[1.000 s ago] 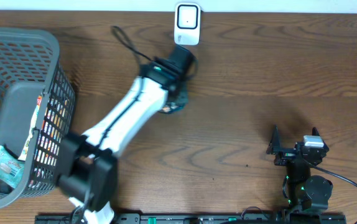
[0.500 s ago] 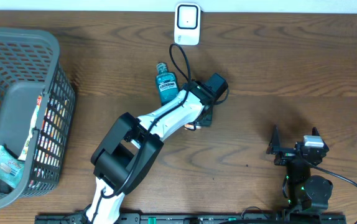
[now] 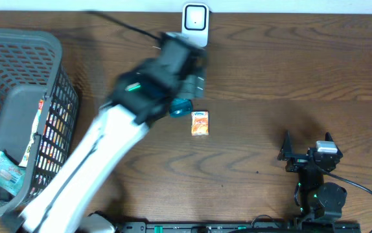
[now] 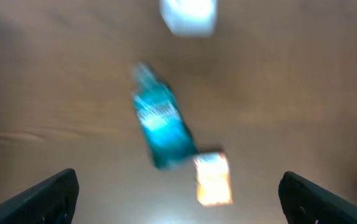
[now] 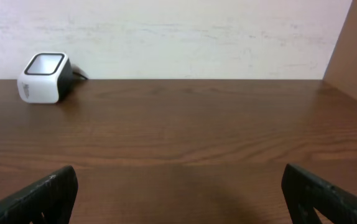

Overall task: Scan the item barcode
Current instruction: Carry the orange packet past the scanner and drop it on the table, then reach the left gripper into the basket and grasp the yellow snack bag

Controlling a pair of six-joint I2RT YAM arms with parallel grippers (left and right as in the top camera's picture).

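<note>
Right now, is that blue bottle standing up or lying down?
Lying down. The left wrist view, though blurred, shows the bottle stretched full length on the table, an orange box by its base.

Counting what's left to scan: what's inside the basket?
A teal packet and colourful packs seen through the mesh of the basket; anything beneath them is hidden.

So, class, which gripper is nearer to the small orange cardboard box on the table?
Left. The left gripper hovers high above the orange box; the right gripper sits far off to its right, by the table's front edge.
</note>
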